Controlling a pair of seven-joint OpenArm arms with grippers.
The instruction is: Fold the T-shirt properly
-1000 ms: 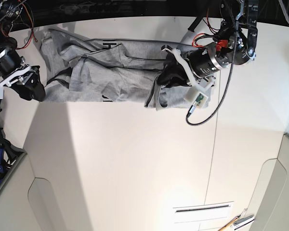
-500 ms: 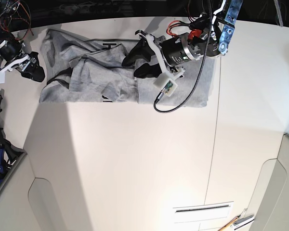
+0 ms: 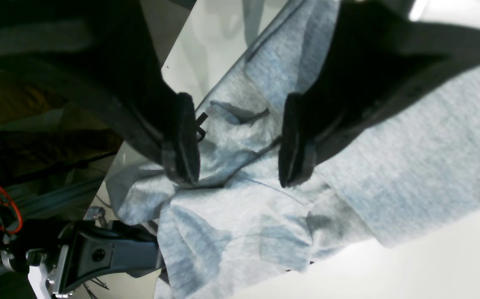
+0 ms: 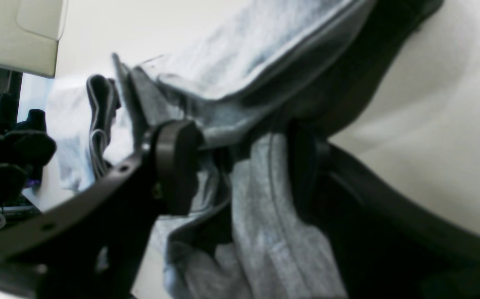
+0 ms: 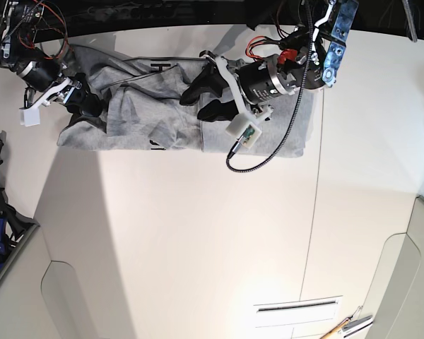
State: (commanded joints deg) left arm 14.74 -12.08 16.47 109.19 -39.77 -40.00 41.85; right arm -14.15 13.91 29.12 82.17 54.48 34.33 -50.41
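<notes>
The heather-grey T-shirt (image 5: 268, 134) lies rumpled along the far side of the white table (image 5: 198, 247), with a bit of black lettering (image 5: 159, 67) showing. My left gripper (image 5: 198, 99) hovers over the shirt's middle. In the left wrist view it (image 3: 237, 162) is open, with creased cloth (image 3: 410, 166) below the gap. My right gripper (image 5: 85, 106) is at the shirt's left edge. In the right wrist view its jaws (image 4: 240, 174) stand apart with a bunched fold of shirt (image 4: 264, 50) between them.
A black cable loop (image 5: 261, 159) hangs from the left arm over the shirt's near edge. Dark gear (image 5: 0, 219) sits off the table's left side. Small tools (image 5: 346, 326) lie at the near right corner. A seam (image 5: 316, 212) runs down the table.
My right gripper has moved rightward from off the shirt onto its left edge. My left gripper moved left from the shirt's right part to its middle, then barely shifted.
</notes>
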